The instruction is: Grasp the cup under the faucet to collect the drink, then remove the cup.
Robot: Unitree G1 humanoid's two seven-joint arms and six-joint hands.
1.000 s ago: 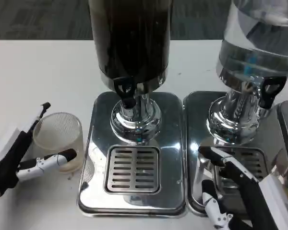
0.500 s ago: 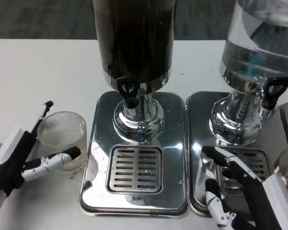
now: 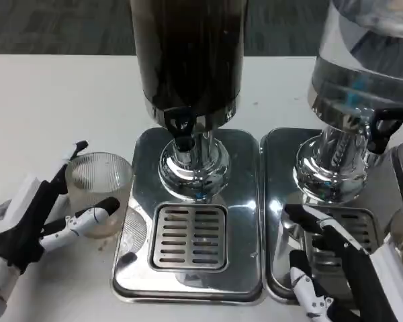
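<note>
- Left hand [image 3: 43, 218]: at 8 o'clock of the view, black-and-white fingers around the cup, one finger [image 3: 70, 157] behind it, another [image 3: 94, 215] across its front; the cup is between them, not yet held.
- Cup [image 3: 99, 193]: clear, ribbed, upright on the white bench [image 3: 47, 107], just beside the left edge of the left drip tray, at 9 o'clock of the dark dispenser's faucet, not under it.
- Dark dispenser [image 3: 188, 54]: tall dark tank on a chrome pedestal, black faucet [image 3: 180, 129] at its front.
- Left drip tray [image 3: 191, 215]: chrome, slotted grate [image 3: 190, 236] at its middle.
- Clear dispenser [image 3: 363, 60]: at 2 o'clock, on a second chrome tray [image 3: 282, 154].
- Right hand [image 3: 336, 268]: at 5 o'clock, over the second tray, fingers spread, holding nothing.
</note>
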